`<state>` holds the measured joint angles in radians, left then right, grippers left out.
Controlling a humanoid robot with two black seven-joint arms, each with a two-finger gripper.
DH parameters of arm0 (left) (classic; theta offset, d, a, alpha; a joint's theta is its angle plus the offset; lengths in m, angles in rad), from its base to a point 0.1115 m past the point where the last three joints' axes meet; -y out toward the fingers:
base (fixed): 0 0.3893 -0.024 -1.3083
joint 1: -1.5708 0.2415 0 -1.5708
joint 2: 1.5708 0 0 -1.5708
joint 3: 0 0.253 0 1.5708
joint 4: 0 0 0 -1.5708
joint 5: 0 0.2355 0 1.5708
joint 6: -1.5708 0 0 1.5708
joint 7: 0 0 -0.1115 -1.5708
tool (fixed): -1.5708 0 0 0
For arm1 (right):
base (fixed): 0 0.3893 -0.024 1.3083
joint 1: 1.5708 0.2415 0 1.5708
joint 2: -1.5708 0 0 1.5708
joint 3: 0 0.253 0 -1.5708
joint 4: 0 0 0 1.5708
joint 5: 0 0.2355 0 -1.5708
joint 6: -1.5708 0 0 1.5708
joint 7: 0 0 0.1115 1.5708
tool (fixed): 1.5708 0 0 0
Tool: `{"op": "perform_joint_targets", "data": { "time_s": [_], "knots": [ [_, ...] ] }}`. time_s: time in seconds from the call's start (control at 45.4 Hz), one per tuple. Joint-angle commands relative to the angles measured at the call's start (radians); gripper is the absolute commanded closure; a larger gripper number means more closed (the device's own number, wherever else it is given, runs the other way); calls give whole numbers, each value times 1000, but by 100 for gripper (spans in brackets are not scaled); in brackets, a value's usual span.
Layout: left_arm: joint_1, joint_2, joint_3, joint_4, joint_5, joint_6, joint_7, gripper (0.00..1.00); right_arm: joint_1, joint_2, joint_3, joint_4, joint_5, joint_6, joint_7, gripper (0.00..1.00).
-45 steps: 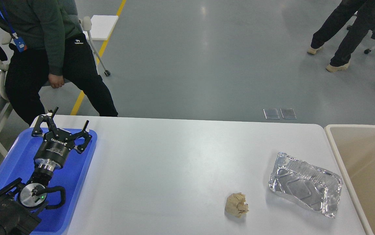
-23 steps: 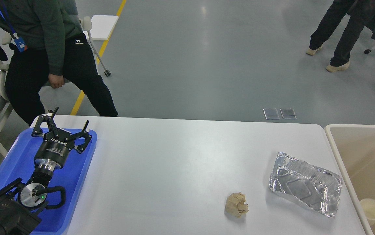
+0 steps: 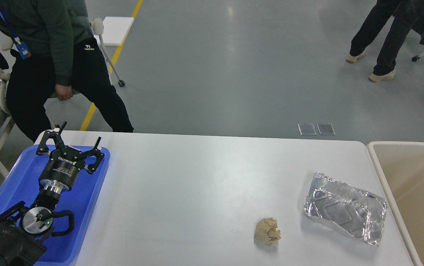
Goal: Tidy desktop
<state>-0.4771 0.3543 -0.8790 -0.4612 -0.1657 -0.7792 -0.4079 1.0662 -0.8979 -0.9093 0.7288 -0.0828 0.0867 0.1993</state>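
While the left arm reaches in at the near-left corner:
Left gripper: fingers spread wide, holding nothing, above the blue tray.
Desktop: fills the lower view.
Tray: lies along the desktop's left edge.
Crumpled paper ball: near the front edge, right of centre.
Foil container: flattened, near the right edge.
Beige bin: just past the right edge.
Right gripper: out of view.

The single head view is looking forward and down from above the desktop, taking in its lower-frame surface closely and the floor stretching across the upper frame.
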Motion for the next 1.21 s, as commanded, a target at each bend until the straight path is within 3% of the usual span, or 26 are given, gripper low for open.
{"op": "perform_joint_targets", "data": {
  "time_s": [0.0, 0.242, 0.682, 1.189],
  "knots": [
    [0, 0, 0, -1, 0, 0, 0, 1, 247, -142, -39, 198, -209, 2, 0, 0],
    [0, 0, 0, -1, 0, 0, 0, 1, 454, -107, -233, 190, -218, 4, 0, 0],
    [0, 0, 0, -1, 0, 0, 0, 1, 776, 195, -442, 202, -215, 162, 0, 0],
    [0, 0, 0, -1, 0, 0, 0, 1, 1020, 338, -448, 359, -215, 395, -1, 0]
  ]
}}
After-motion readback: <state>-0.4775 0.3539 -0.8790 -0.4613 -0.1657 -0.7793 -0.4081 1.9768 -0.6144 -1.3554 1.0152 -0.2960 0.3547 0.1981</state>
